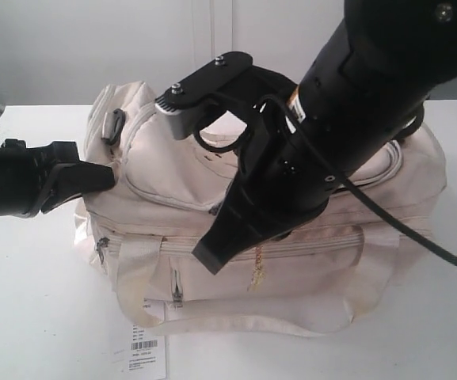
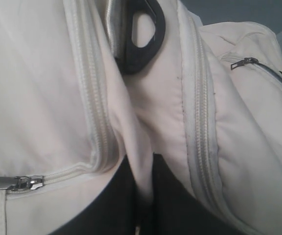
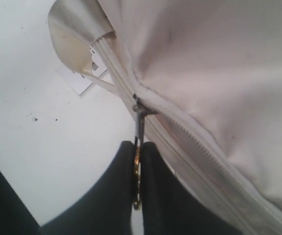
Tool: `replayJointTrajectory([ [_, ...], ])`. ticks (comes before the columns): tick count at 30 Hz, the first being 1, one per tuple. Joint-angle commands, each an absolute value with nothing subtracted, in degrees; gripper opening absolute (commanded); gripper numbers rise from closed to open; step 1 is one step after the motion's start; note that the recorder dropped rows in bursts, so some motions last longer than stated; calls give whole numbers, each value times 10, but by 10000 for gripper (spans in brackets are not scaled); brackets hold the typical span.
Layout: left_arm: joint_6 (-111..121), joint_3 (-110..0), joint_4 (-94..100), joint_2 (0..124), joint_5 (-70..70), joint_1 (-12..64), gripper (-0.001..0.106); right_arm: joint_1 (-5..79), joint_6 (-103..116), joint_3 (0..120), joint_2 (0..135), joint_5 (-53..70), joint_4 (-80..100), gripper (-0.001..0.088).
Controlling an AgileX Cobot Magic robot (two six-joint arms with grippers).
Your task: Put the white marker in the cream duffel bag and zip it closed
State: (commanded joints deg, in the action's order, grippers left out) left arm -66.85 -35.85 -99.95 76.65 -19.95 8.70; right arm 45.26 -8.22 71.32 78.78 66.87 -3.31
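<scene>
The cream duffel bag [image 1: 173, 170] lies on the white table. At the bag's left end, my left gripper [image 1: 109, 178] is shut on a fold of the cream fabric [image 2: 144, 161], pinched between its black fingers [image 2: 106, 205]. My right arm reaches down over the bag's front. There my right gripper [image 1: 212, 255] is shut on a metal zipper pull [image 3: 140, 120], and a gold-coloured chain runs between its jaws. The pull hangs from a slider on a zipper line [image 3: 189, 142] of the bag. The white marker is out of view.
A white barcode tag [image 1: 147, 352] lies on the table [image 1: 38, 317] in front of the bag. A webbing handle [image 1: 236, 323] droops along the front. A black plastic ring [image 2: 141, 34] sits at the bag's left end. My right arm hides much of the bag's top.
</scene>
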Motion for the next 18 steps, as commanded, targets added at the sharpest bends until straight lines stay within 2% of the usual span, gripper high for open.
replayJointTrajectory([
  [18, -669, -359, -999, 767, -170, 87, 0, 445, -88, 713, 781, 700, 13, 0],
])
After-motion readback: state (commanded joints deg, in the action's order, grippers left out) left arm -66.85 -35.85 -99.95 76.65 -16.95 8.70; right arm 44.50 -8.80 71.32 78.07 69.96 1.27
